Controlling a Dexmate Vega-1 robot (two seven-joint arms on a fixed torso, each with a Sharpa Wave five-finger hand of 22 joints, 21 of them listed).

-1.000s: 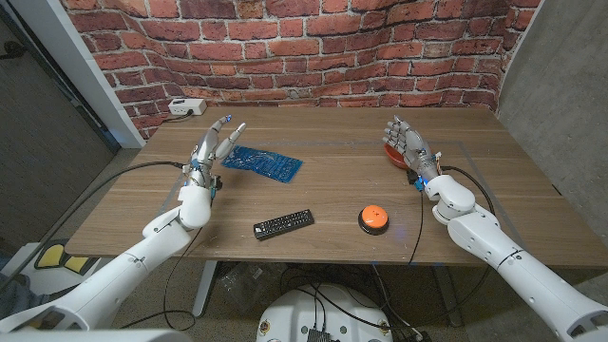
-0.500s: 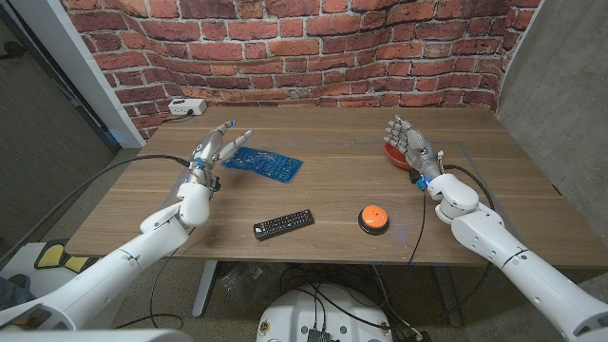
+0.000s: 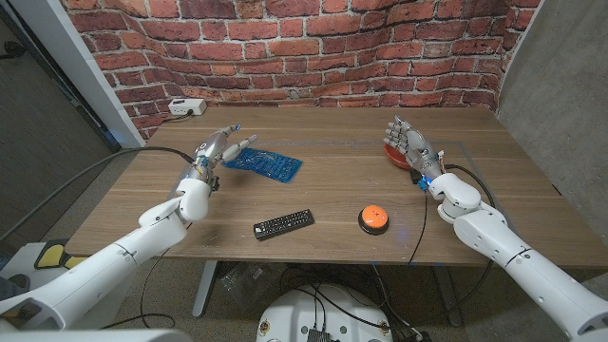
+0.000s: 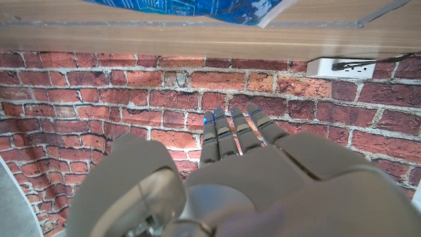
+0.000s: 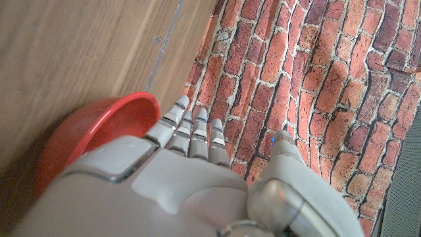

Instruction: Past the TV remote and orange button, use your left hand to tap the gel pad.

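The blue gel pad [image 3: 266, 163] lies on the wooden table [image 3: 323, 185] at the far left of centre, and its edge shows in the left wrist view [image 4: 191, 8]. My left hand [image 3: 215, 151] reaches over the pad's left end with its fingers stretched out and holds nothing; the fingertips do not touch the pad. The black TV remote [image 3: 283, 224] and the orange button [image 3: 373, 218] lie nearer the front edge. My right hand [image 3: 410, 148] stands at the right with its fingers apart and nothing in it.
A red bowl [image 3: 391, 153] sits just behind my right hand, seen also in the right wrist view [image 5: 99, 135]. A white power strip [image 3: 186, 107] lies at the table's back left corner by the brick wall [image 3: 313, 43].
My left hand has moved forward and to the right, lowering toward the gel pad's left end. The right arm, remote and button have stayed put.
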